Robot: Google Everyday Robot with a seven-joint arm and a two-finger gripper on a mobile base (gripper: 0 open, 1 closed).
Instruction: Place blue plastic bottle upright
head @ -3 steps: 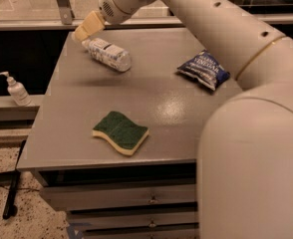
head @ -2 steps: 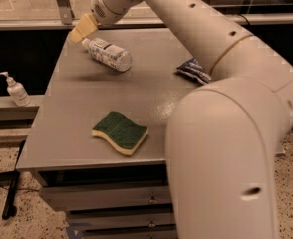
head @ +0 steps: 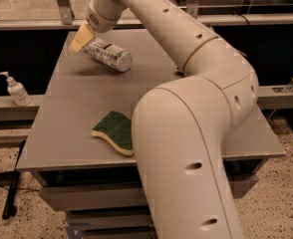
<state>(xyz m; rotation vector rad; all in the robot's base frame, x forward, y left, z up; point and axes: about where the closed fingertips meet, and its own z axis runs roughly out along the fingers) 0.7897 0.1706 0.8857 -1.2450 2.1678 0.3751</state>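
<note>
At far left, off the table (head: 62, 118) on a low ledge, stands a small white pump bottle (head: 16, 89), well apart from the work. Over the table's far left corner I have the gripper (head: 80, 39) at the cap end of the blue plastic bottle (head: 111, 57). I cannot tell from this view whether it is touching that end or still short of it, nor whether it is open or closed, but it has no hold yet.

The bottle lies on its side in the far left part of the table, cap toward the left edge and base pointing right and slightly nearer. By my reading the task is at its start. The bottle has not yet been grasped or raised, so a secure grasp, the tilt to vertical and the release are all left to do.

A green-and-yellow sponge (head: 114, 131) lies nearer, toward the front, well apart from the bottle. Bare grey surface lies between the two, and I judge that the safest place to stand the bottle. The left edge and the far edge, with its railing behind, are both near the cap end, so any swing should go inward. On the right, the robot's own arm (head: 196, 133) fills the view and hides much of the tabletop behind it.
</note>
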